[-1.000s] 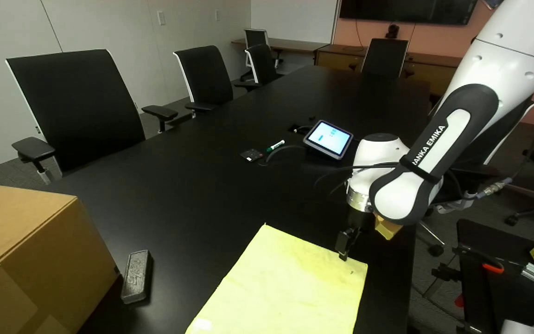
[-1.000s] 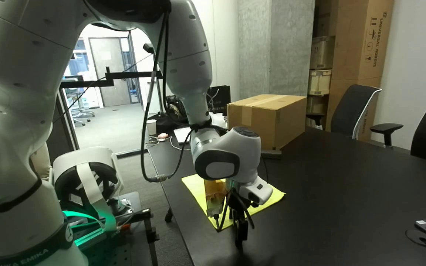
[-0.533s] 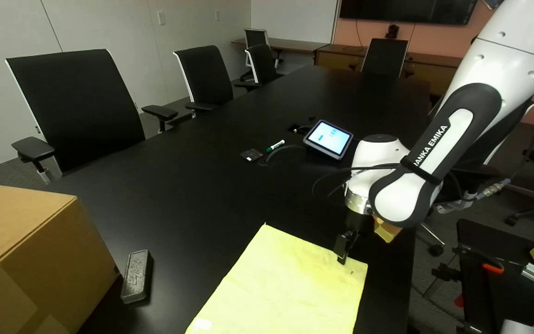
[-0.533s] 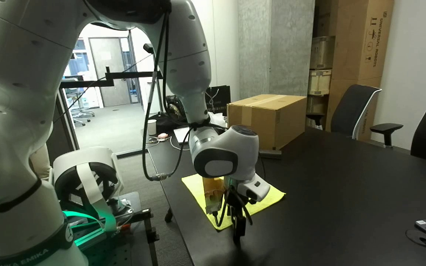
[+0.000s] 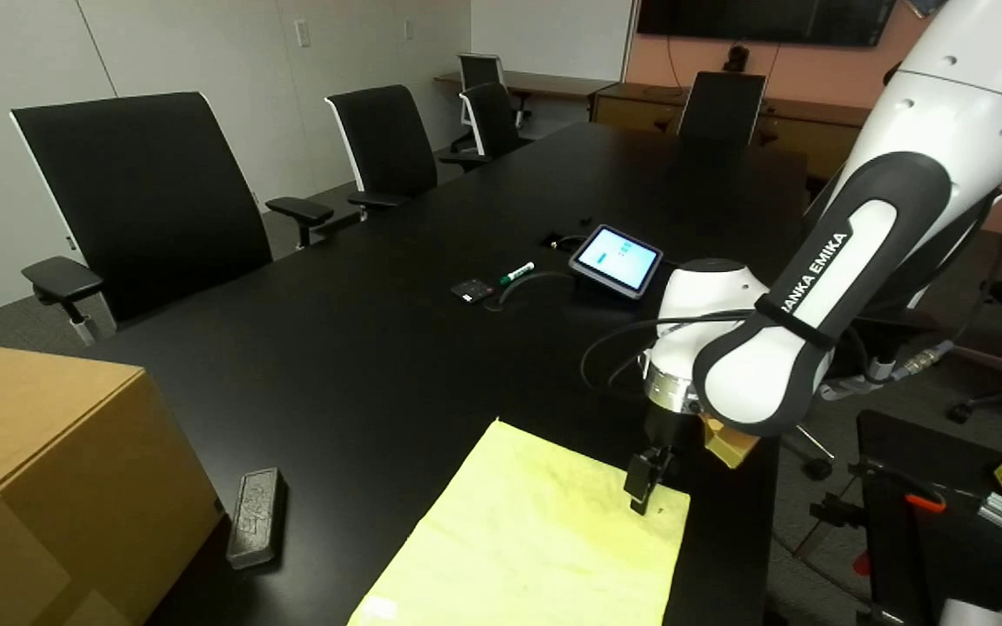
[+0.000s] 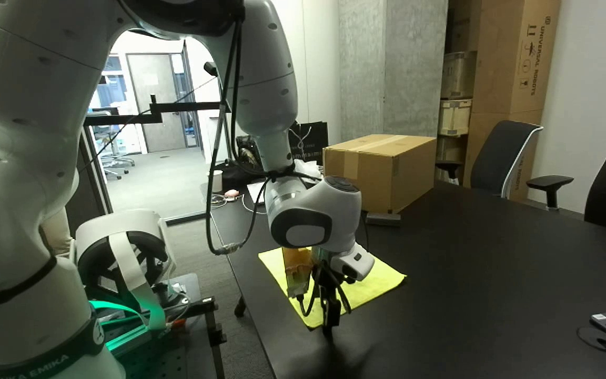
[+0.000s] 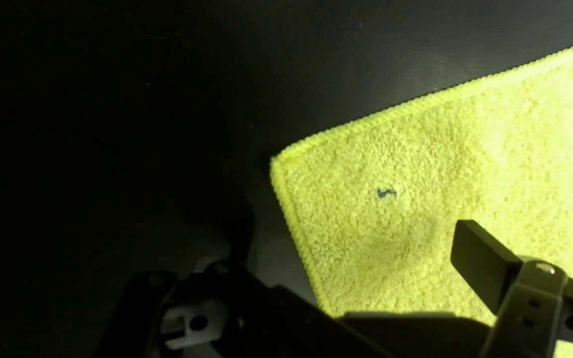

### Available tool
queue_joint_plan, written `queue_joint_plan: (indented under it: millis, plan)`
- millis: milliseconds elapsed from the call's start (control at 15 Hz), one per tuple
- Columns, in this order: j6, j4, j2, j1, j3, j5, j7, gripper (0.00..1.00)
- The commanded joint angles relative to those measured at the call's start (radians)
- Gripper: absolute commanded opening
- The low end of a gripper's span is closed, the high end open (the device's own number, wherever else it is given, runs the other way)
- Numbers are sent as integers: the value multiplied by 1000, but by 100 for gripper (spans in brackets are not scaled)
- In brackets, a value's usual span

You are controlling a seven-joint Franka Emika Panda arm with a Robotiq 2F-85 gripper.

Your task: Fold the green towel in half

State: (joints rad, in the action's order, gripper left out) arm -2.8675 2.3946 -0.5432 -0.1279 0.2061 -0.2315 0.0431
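The green towel is a pale yellow-green cloth lying flat on the black table. It also shows in an exterior view, partly hidden behind my wrist. In the wrist view the towel shows one corner with a small dark mark. My gripper points down by that corner; it also shows in an exterior view. In the wrist view my gripper is open. One of its fingers is over the towel, and the other is dark, beyond the towel's edge. Nothing is between the fingers but the view of the towel below.
A cardboard box and a dark grey eraser-like block stand on the table. A tablet, a green marker and a small remote-like device lie farther along. A side cart stands beyond the table edge.
My gripper has moved from the towel's far edge inward over its marked corner and appears lower in one exterior view. The towel has not moved.
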Motion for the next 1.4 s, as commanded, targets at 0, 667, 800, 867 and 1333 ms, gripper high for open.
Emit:
queue_joint_plan:
  millis: [0,667,800,867,1333]
  plan:
    - [15,11,6,-27,37,-35,-48,100]
    - [26,14,10,7,32,-14,-66,100]
    - [25,15,9,19,32,-8,-70,100]
    - [28,15,11,24,31,-6,-71,100]
    - [53,11,13,59,24,4,-75,92]
